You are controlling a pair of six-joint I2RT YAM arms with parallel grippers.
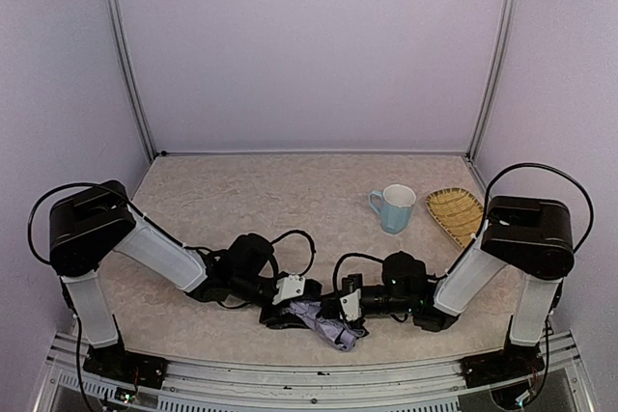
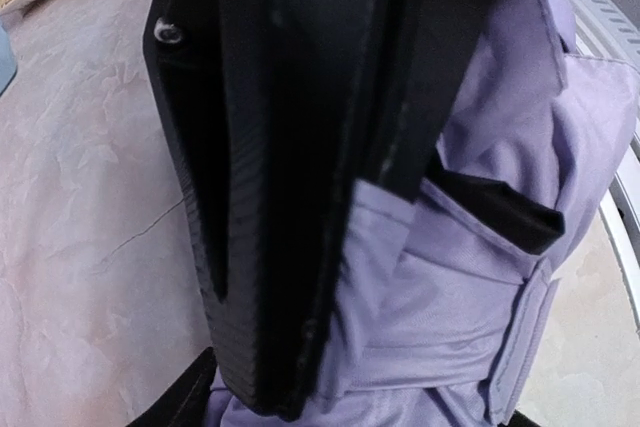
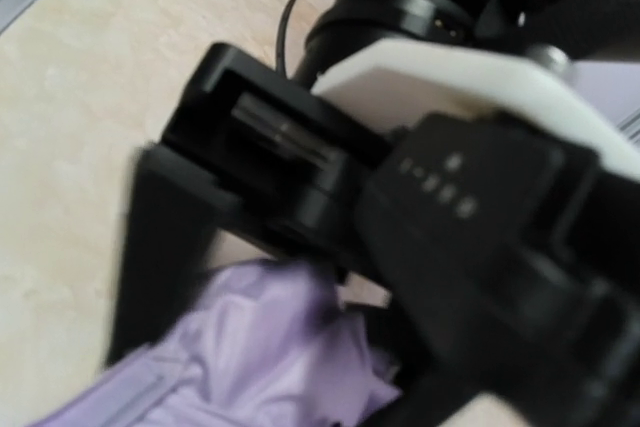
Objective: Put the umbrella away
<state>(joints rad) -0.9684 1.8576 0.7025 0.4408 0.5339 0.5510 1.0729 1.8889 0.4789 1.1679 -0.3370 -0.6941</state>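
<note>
Lavender umbrella (image 1: 333, 328) sits bunched up at bottom centre of the top cam, on the beige marbled table (image 1: 241, 200), right by the near edge btw the two arms. Both arms are folded low and reach inward, so the left gripper (image 1: 283, 314) and right gripper (image 1: 330, 310) meet over it from either side, basically nose to nose.

Left wrist cam: its black fingers (image 2: 270, 197) fill the middle of the frame, a bit over half open. The umbrella (image 2: 470, 287) is bunched against their right side. Can't tell if any fabric is actually pinched tho. A black bit (image 2: 505, 215) pokes out of the folds at mid right, can't say if it's strap or handle.

Right wrist cam is blurry: mostly the left gripper's body up close, umbrella (image 3: 250, 347) at the bottom. The right one is shut, can't tell if it has hold of anything.

Light blue mug (image 1: 394, 207) stands upright at the table's upper right w/ a woven tray (image 1: 456, 214) just beside it, both well apart from the umbrella.
</note>
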